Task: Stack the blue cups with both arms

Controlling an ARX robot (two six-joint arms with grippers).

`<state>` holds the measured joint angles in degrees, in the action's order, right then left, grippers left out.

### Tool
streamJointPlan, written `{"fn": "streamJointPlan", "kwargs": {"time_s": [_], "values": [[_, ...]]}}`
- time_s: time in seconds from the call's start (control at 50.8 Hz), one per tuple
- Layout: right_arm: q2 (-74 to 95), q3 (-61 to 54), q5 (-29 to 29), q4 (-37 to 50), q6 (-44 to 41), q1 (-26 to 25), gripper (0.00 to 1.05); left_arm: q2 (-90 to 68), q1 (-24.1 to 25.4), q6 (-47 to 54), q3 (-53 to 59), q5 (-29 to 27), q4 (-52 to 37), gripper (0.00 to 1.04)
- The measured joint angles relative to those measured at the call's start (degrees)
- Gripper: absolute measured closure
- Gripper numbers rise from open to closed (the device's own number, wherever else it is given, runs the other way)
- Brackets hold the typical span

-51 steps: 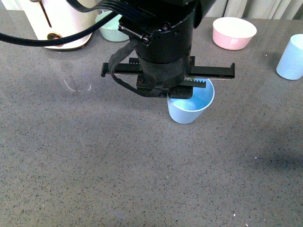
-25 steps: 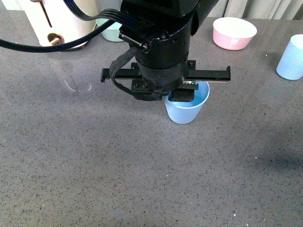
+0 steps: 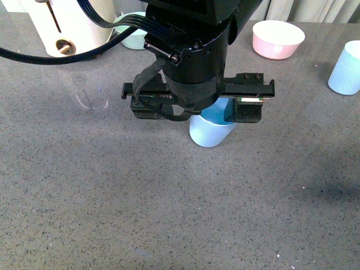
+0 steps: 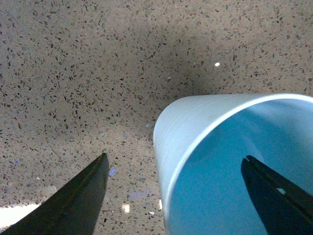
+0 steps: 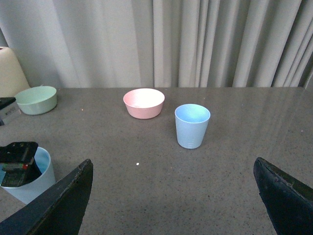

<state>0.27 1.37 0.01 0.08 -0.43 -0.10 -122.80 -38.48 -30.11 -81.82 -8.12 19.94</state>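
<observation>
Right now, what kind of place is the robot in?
Likely a kitchen-style test space: a speckled grey countertop holds a pink bowl and a blue cup, with a cream appliance at the far edge and curtains behind.

Left fingers (image 3: 247,111): now spread wider apart along their rail. Blue cup (image 3: 209,133): shifted slightly toward frame left, more of it hidden beneath the arm.

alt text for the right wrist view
An upright blue cup stands on the grey table ahead of the wide-open right gripper. A pink bowl sits beyond it, a mint-green bowl farther off, and a second blue cup close by.
</observation>
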Motion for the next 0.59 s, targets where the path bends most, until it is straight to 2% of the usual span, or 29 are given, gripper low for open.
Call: {"fn": "streamJointPlan", "kwargs": {"time_s": [0.059, 0.591], "values": [[0.0, 0.0, 0.0, 0.0, 0.0, 0.0, 0.09, 0.8, 0.0, 0.0, 0.0, 0.0, 0.0, 0.07], [0.0, 0.0, 0.0, 0.0, 0.0, 0.0, 0.09, 6.1, 2.3, 2.1, 0.9, -1.5, 0.3, 0.09]]}}
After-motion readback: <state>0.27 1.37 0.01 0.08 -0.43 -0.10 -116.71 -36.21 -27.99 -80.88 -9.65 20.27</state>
